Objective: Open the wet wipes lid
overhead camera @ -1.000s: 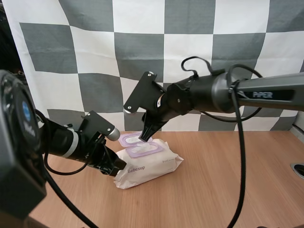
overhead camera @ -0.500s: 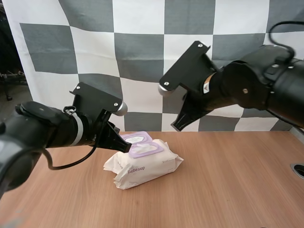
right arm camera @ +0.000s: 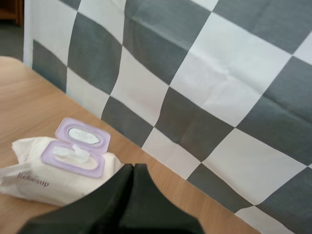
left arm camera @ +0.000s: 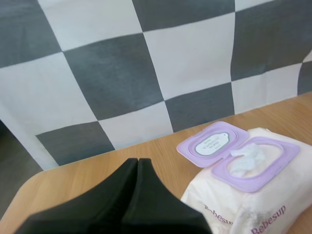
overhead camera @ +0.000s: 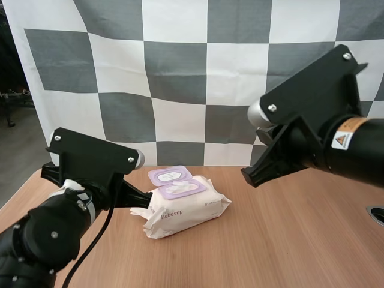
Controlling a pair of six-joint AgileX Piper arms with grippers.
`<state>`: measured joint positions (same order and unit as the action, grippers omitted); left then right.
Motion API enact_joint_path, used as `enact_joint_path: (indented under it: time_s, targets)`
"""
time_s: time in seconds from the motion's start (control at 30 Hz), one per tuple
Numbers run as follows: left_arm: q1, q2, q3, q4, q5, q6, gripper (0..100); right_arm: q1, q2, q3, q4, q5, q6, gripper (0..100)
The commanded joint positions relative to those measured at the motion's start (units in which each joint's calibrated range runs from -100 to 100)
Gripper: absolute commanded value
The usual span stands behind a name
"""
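The cream wet wipes pack lies on the wooden table. Its purple lid is flipped back flat behind the purple-rimmed opening, and a white wipe pokes out there. My left gripper is shut just off the pack's left end, apart from it. My right gripper is shut in the air to the right of the pack. From the left wrist, the shut gripper points past the open lid and the pack. From the right wrist, the shut gripper hangs beside the pack and its lid.
A round dark fitting sits at the table's right edge. Bare wood stretches in front of and to the right of the pack.
Both arms have drawn back from the pack toward the camera. The right gripper left the lid and shut; the left came off the pack's left end and shut. The lid stays open.
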<state>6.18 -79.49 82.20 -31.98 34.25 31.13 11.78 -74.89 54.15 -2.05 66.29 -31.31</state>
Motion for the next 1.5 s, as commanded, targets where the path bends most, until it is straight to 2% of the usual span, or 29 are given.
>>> enact_joint_path:
  time_s: [0.0, 0.07, 0.2, 0.33, 0.5, 0.67, 0.83, 0.9, 1.0, 1.17, 1.33, 1.47]
  targets:
    - [-0.18, -12.39, 1.11, 1.38, -0.08, -3.08, 0, -2.69, -25.11, 7.86, 1.51, -17.44, 0.02, 0]
    - [-0.88, -13.61, 2.59, 1.24, -1.6, -3.08, 0, -4.69, -25.11, 14.03, 2.05, -23.48, -0.23, 0]
    - [-2.24, -16.79, 6.94, 1.48, -12.87, 0.19, 0, -7.86, -25.11, 26.88, 7.75, -47.99, -0.09, 0]
    - [-2.74, -19.09, 12.56, 0.93, -22.99, 0.3, 0, -8.88, -25.11, 37.01, 9.18, -61.12, -0.09, 0]
    - [-3.14, -20.51, 17.8, 1.05, -23.44, 0.41, 0, -9.97, -25.11, 45.85, 9.54, -60.74, -0.09, 0]
    - [-3.23, -20.51, 17.8, 1.85, -19.8, -0.16, 0, -10.77, -25.11, 45.85, 10.77, -53.98, 0.01, 0]
    - [-5.58, -20.51, 17.8, 1.85, -13.79, -3.92, 0, -10.82, -25.11, 45.85, 14.23, -38.6, 0.01, 0]
    - [-6.39, -20.51, 17.8, 2.09, -12.18, -5.58, 0, -10.82, -25.11, 45.85, 15.75, -36.92, 0.01, 0]
    - [-6.11, -20.51, 17.8, 2.23, -12.19, -9.59, 0, -10.91, -25.11, 45.85, 18.51, -36.62, 0.01, 0]
    - [-3.85, -20.51, 17.8, 4.96, -9.39, -15.07, 0, -11.34, -25.11, 45.85, 20.49, -32.4, 0.01, 0]
    - [-1.98, -20.51, 17.8, 15.14, -3.77, -25.45, 0, -11.34, -25.11, 45.85, 20.8, -32.56, 0.01, 0]
    - [-2.01, -20.51, 17.8, 26.6, -5.33, -37.47, 0, -11.54, -25.11, 45.85, 20.8, -32.76, 0.01, 0]
